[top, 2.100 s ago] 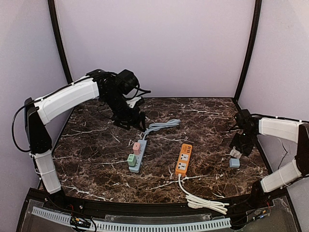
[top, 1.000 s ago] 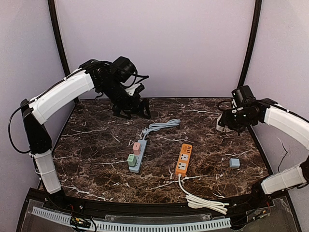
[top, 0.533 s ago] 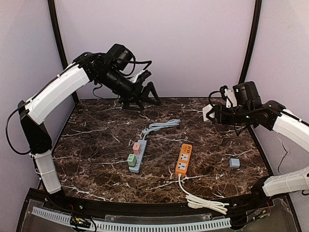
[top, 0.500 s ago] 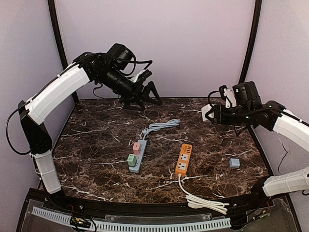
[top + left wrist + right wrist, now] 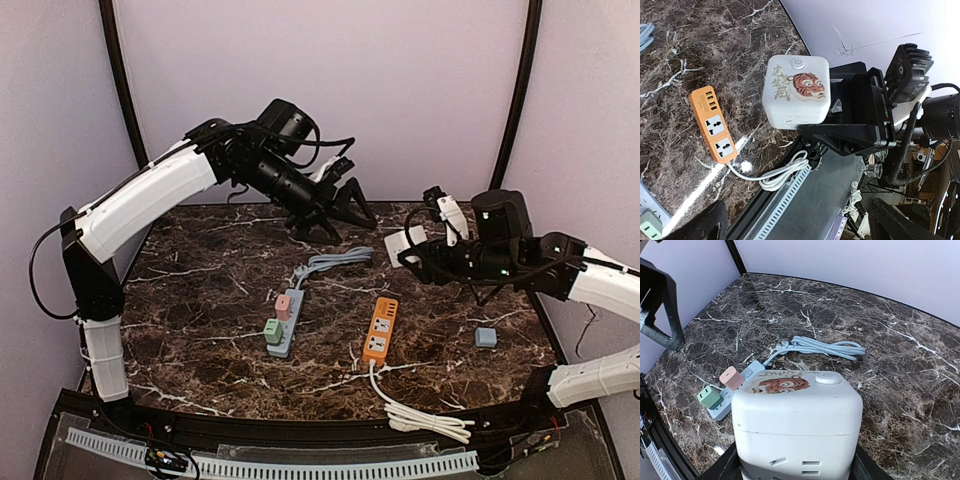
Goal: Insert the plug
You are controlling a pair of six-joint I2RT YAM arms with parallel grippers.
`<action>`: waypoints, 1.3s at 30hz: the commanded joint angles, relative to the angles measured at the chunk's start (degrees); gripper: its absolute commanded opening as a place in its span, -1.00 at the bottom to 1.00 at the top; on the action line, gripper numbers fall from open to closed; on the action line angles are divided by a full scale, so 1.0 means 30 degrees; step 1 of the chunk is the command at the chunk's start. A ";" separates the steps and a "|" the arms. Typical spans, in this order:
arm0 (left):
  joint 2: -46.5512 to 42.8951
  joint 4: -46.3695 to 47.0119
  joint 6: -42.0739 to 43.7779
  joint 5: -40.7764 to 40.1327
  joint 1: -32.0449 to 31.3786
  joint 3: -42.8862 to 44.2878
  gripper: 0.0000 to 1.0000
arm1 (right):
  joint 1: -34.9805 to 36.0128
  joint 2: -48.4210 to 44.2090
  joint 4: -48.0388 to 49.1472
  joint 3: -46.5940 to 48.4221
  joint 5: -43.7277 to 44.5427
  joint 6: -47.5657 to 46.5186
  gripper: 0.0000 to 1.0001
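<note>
L arm (image 5: 150, 195) & R arm (image 5: 605, 285) — white shells, blk joints/cables.

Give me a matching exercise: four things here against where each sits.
1. white cube adapter with a tiger picture
2. pink plug
3. small blue-grey square block
4. orange power strip

A. alone on the marble table, far right
B. held in the right gripper, above the table
C. seated on the light blue power strip
D. flat mid-table, white cable bundled at the near edge

Pairs: 1-B, 2-C, 3-A, 4-D.
</note>
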 commanded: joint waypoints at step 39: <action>-0.1736 0.6245 -1.7682 -0.2556 -0.0412 -0.2263 0.75 | 0.3218 0.0771 1.5306 -0.4017 0.9016 -1.8913 -1.00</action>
